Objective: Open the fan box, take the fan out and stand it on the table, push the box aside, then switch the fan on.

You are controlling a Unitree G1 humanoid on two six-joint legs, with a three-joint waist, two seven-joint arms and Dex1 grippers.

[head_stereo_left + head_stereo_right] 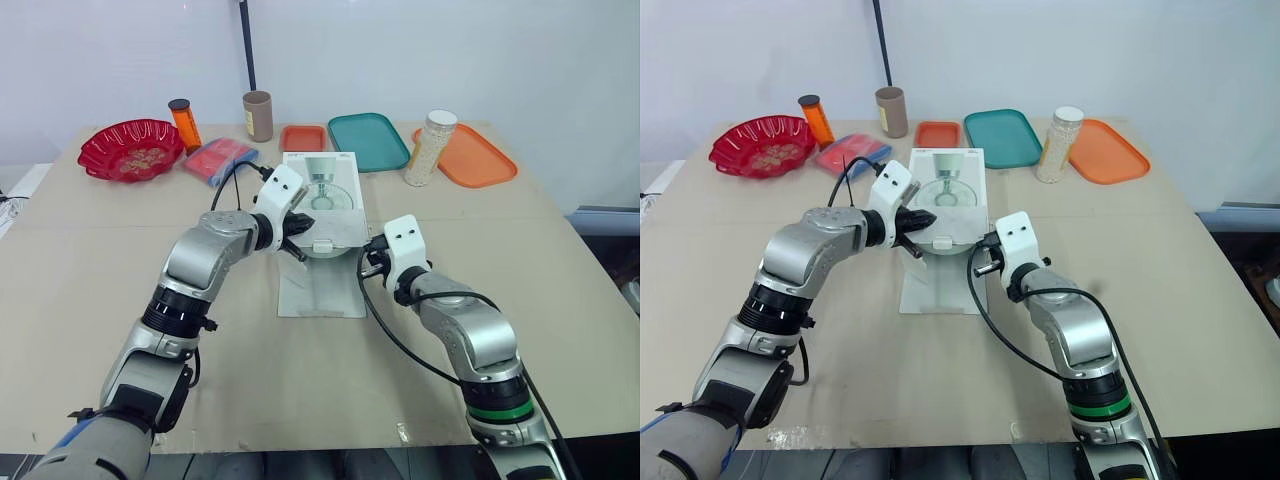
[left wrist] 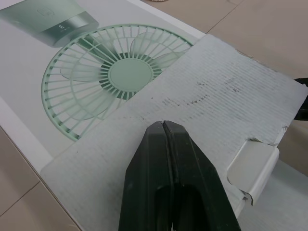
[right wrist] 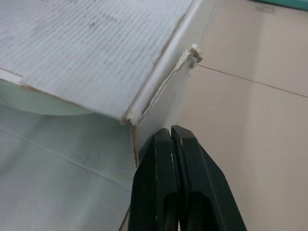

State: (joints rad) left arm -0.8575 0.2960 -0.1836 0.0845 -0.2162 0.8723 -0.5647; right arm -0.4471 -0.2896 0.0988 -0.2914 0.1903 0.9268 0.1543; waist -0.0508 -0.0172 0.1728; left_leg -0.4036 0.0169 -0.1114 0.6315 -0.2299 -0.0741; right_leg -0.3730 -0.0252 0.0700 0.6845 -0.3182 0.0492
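The bench (image 1: 120,300) carries the fan box (image 1: 335,168) lying flat at its middle, printed fan face up. The box's corrugated flap (image 1: 322,290) is folded out toward the robot. The left gripper (image 2: 165,126) is clenched, holding nothing, with its tip over the raised inner flap (image 2: 216,91). The right gripper (image 3: 171,131) is also clenched and empty, against the box's near right corner.

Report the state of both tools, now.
Left tool: shut, tips against the flap, nothing seen between them.
Right tool: shut, tips at a corner of the fan box.
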